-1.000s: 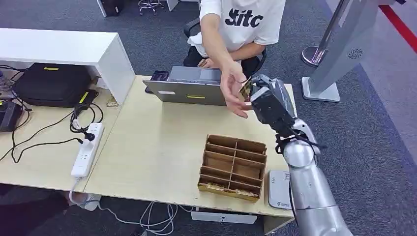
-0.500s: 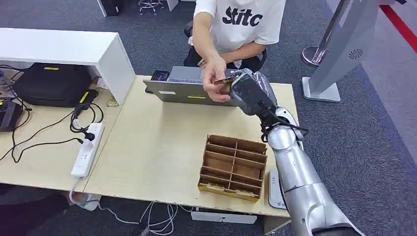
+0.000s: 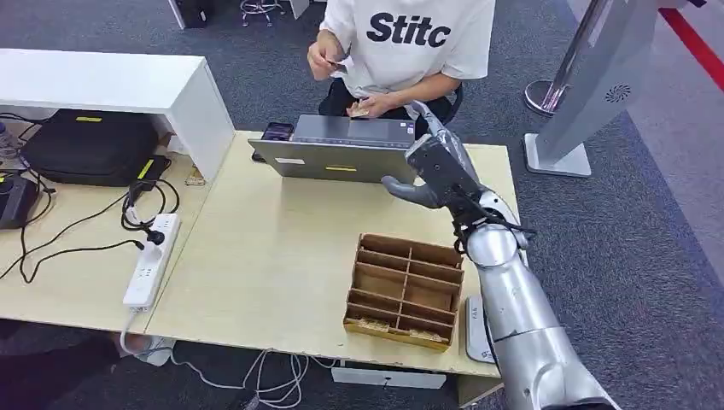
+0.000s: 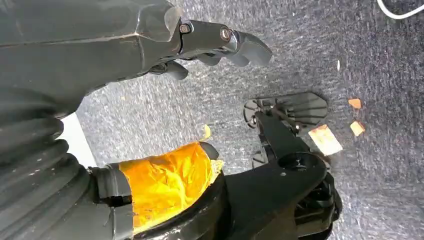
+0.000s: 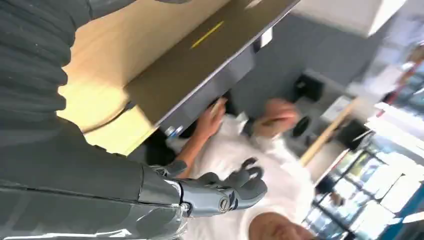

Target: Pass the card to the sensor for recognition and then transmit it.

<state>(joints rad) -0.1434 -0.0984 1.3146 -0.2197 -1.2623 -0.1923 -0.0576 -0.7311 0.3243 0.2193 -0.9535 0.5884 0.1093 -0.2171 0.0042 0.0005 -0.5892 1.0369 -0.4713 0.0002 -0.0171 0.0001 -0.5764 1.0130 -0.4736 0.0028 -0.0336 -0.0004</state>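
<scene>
The right hand (image 3: pixel 427 171) is raised over the far right part of the wooden table (image 3: pixel 273 256), just beside the right end of the open laptop (image 3: pixel 341 152), its fingers (image 5: pixel 240 182) spread apart and nothing in them; the thick thumb points left toward the laptop. The card (image 3: pixel 339 65) is away from the robot: a person in a white shirt (image 3: pixel 410 38) seated at the far side of the table holds it up near the chest in one hand (image 3: pixel 323 60), while the person's other hand (image 3: pixel 369 107) rests behind the laptop with another small card-like thing, too blurred to tell. Near the right front edge of the table stands a brown divided wooden box (image 3: pixel 404 290), and just to its right, partly hidden by the silver forearm, lies a flat white sensor (image 3: pixel 475 329). A white power strip (image 3: pixel 152 259) lies on the left part of the table. The left hand (image 4: pixel 150 45) hangs over grey carpet (image 4: pixel 380 60), fingers loosely apart and holding nothing, its thumb wrapped in yellow tape (image 4: pixel 167 182)
</scene>
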